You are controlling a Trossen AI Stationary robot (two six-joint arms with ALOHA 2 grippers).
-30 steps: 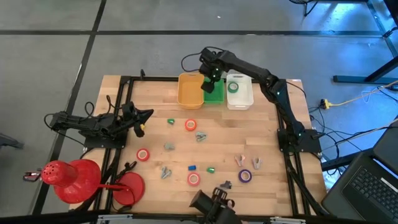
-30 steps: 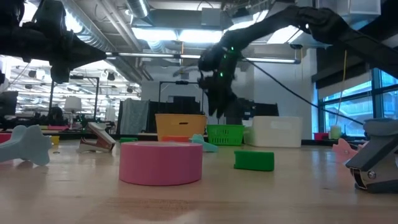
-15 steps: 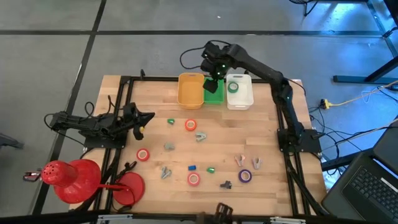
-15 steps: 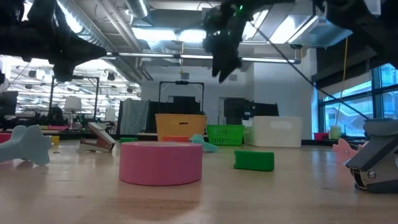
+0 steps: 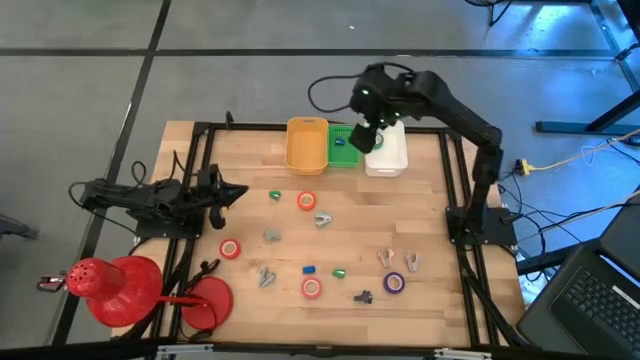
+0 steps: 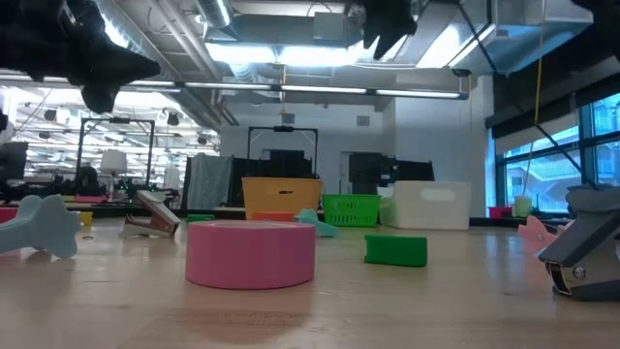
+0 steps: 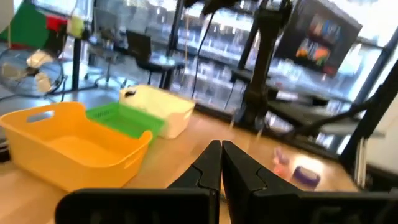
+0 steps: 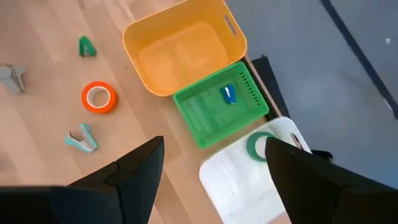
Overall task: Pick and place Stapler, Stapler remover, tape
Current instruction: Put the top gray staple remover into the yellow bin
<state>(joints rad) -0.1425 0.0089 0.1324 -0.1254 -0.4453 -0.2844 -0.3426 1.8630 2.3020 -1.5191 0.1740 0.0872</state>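
right pincer (image 5: 372, 128) high over the far bins, fingers spread wide, nothing between them. below it in the right wrist view: yellow bin (image 8: 180, 53) bare, green bin (image 8: 219, 112) with a small blue-white piece (image 8: 229, 94) in it, white bin (image 8: 249, 180) with a green tape roll (image 8: 258, 146) at its edge. left pincer (image 5: 222, 192) parked at the left bench edge, fingers pressed together, holding nothing.

still out on the bench (image 5: 420, 220): orange tape roll (image 5: 307, 200), red roll (image 5: 231, 248), another red roll (image 5: 312, 288), purple roll (image 5: 395, 283), a teal stapler remover (image 5: 322, 219), grey ones near the middle (image 5: 271, 236), small green and blue stapler-like pieces (image 5: 339, 271).

judgement: drop looks done, next is fetch. to do it well: keep the pincer high until clear of the bin walls, pick the nearest item, likely the orange roll or teal remover just in front of the bins. come straight down, centre fingers across the roll's outer rim, not the hole. for the remover, line fingers across its narrow body. keep items sorted by bin; tape seems to belong in white.
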